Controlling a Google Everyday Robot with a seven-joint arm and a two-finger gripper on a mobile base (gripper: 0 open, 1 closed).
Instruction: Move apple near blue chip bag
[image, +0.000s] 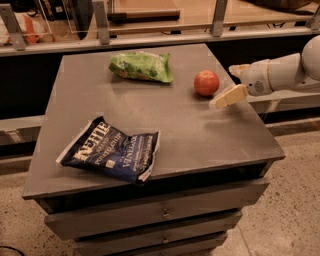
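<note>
The red-orange apple (206, 82) sits on the grey table top at the far right. The dark blue chip bag (111, 155) with white lettering lies flat near the table's front left edge, far from the apple. My gripper (223, 86) comes in from the right on a white arm and hovers just right of the apple, low over the table. It is open and empty, with one cream finger (229, 96) in front and the other finger (238, 69) behind. It does not touch the apple.
A green chip bag (141, 66) lies at the back of the grey table (190, 135), left of the apple. The table has drawers below. A railing with glass panels runs behind it. Speckled floor lies to the right.
</note>
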